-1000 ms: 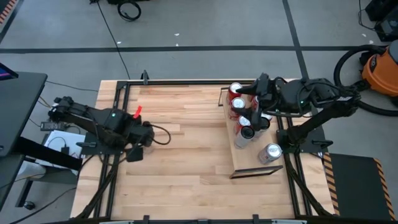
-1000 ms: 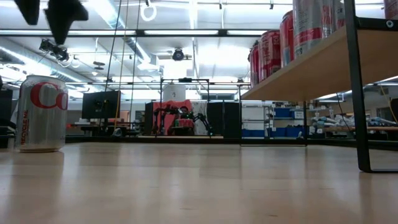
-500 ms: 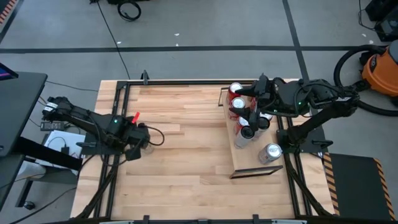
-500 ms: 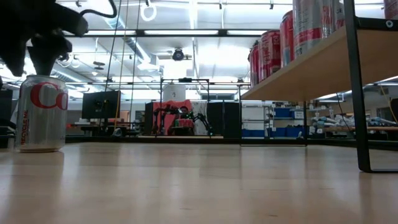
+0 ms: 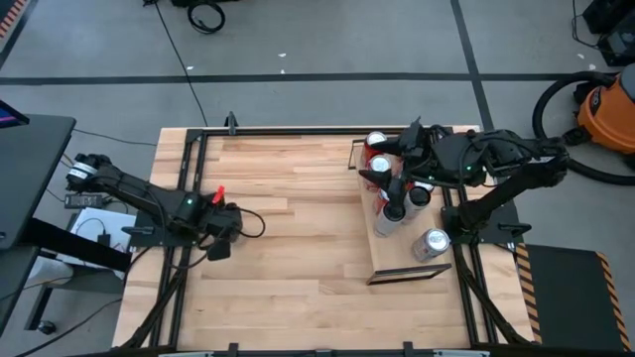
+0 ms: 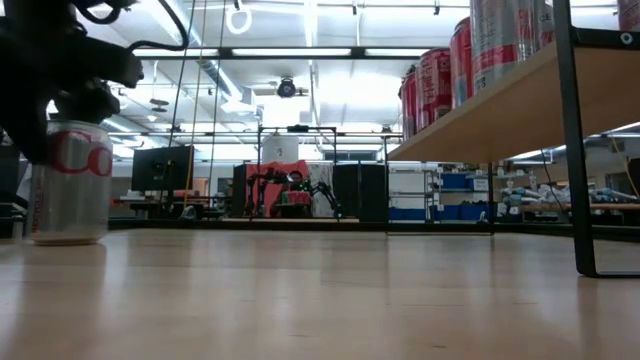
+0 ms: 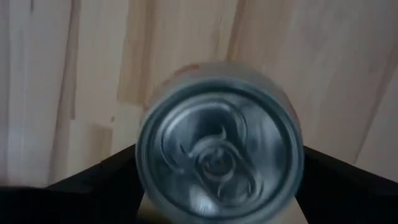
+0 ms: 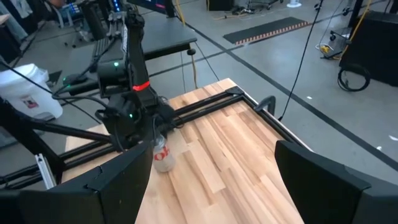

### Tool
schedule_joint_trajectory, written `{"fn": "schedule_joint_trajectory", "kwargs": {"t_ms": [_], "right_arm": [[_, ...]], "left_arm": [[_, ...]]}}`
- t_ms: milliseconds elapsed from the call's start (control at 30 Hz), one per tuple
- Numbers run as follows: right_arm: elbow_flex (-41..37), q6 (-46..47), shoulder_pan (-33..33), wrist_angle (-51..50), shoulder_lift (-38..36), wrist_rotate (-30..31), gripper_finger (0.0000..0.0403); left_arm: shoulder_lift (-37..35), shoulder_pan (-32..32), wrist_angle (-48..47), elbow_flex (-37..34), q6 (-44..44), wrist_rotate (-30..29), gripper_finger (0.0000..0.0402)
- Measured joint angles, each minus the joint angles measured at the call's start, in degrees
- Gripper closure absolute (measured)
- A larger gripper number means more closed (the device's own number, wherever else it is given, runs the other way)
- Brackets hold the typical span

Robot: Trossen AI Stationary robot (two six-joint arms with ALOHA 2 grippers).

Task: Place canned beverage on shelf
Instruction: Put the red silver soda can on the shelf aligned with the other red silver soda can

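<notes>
Can, silver with red lettering, stands upright near the table's left edge; we see the left gripper spread around its top, fingers either side. Our right gripper hangs open over the shelf, above the cans there.

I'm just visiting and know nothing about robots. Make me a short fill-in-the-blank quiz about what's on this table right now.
1. The left hand is lowered around a lone ____ standing on the table.
2. That can stands ____, its top facing the left wrist camera.
3. The other cans stand on the ____.
4. The right hand hovers over the shelf with its fingers ____.

Missing words: can; upright; shelf; open
</notes>
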Motion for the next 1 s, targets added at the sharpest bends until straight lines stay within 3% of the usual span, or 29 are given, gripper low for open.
{"fn": "schedule_joint_trajectory", "kwargs": {"t_ms": [233, 400, 733, 1000], "right_arm": [[0.02, 0.03, 0.00, 1.91, 0.64, -0.17, 0.0055], [0.02, 0.42, 0.00, 2.22, 0.82, -0.34, 0.0055], [0.02, 0.00, 0.00, 2.22, 0.82, -0.30, 0.0055], [0.02, -0.78, -0.83, 2.08, 0.82, -0.90, 0.0055]], "left_arm": [[0.45, 0.12, 11.82, -2.83, 1.42, -0.77, 0.0047], [1.50, 0.10, 12.60, -4.05, 0.48, 0.40, 0.0049], [1.97, 0.25, 17.69, -4.06, -1.34, 1.41, 0.0100], [12.17, 2.26, 18.41, 5.16, -0.92, 4.72, 0.0100]]}}
